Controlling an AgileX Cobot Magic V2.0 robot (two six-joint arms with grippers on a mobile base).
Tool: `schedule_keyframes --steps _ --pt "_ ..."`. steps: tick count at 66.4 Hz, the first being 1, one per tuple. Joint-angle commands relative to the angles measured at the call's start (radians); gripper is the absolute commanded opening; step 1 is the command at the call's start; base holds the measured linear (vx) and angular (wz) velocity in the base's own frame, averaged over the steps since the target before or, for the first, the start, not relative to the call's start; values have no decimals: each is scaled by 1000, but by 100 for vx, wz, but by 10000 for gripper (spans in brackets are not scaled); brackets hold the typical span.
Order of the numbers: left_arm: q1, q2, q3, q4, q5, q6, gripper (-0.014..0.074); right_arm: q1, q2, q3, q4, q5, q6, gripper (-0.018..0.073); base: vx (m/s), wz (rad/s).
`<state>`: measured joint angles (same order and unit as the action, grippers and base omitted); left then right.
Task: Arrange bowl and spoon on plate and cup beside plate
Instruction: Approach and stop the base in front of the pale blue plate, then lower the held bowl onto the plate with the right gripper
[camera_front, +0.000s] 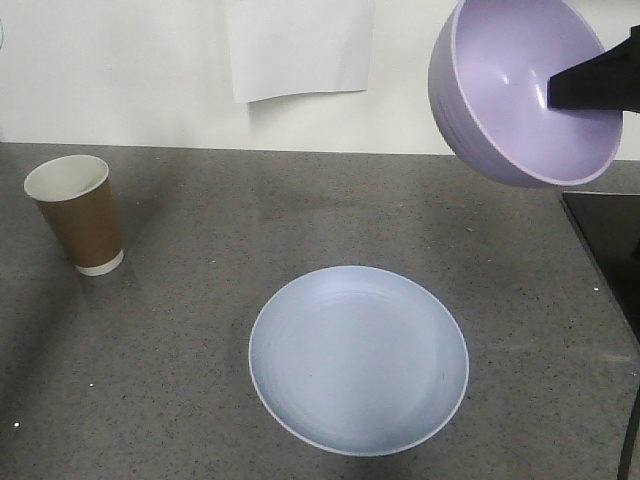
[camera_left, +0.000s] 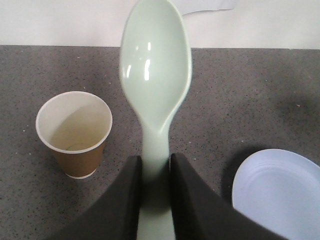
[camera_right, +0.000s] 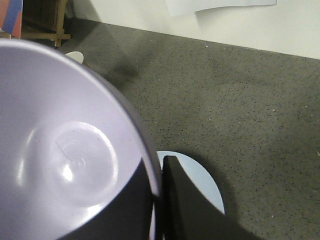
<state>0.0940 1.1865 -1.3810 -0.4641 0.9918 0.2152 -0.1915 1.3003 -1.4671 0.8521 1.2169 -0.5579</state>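
Left fingers (camera_left: 120, 200) grip spoon (camera_left: 156, 70) handle between them; right fingers (camera_right: 187, 205) pinch bowl (camera_right: 65, 150) rim, one inside, one outside.

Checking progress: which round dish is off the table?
The lavender plastic bowl, in the right gripper; the pale blue plate and brown paper cup rest on the table.

The plate (camera_front: 358, 360) lay on the worktop (camera_front: 180, 370), the cup (camera_front: 75, 212) well left of it; the spoon (camera_left: 156, 75) hung between them, the bowl (camera_front: 510, 100) high right.
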Motion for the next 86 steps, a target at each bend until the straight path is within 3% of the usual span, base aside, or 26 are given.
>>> schedule_keyframes --steps 1,58,68,73,80,86 --pt "-1 -24 -27 -37 -54 0 -8 -3 -25 -28 57 -28 -11 -6 0 0" --pt "-1 -24 -27 -37 -56 0 -8 -3 -25 -28 57 -32 -11 -6 0 0" --pt "-1 -24 -27 -37 -62 0 -8 -3 -25 -28 102 -106 -15 -6 0 0" --pt "-1 -24 -27 -37 -62 0 -8 2 -16 -28 157 -118 -68 -6 0 0" --pt "-1 -24 -27 -37 -62 0 -8 73 27 -28 237 -114 -171 -6 0 0" --pt "-1 -24 -27 -37 -62 0 -8 188 97 -28 215 -114 -206 -6 0 0"
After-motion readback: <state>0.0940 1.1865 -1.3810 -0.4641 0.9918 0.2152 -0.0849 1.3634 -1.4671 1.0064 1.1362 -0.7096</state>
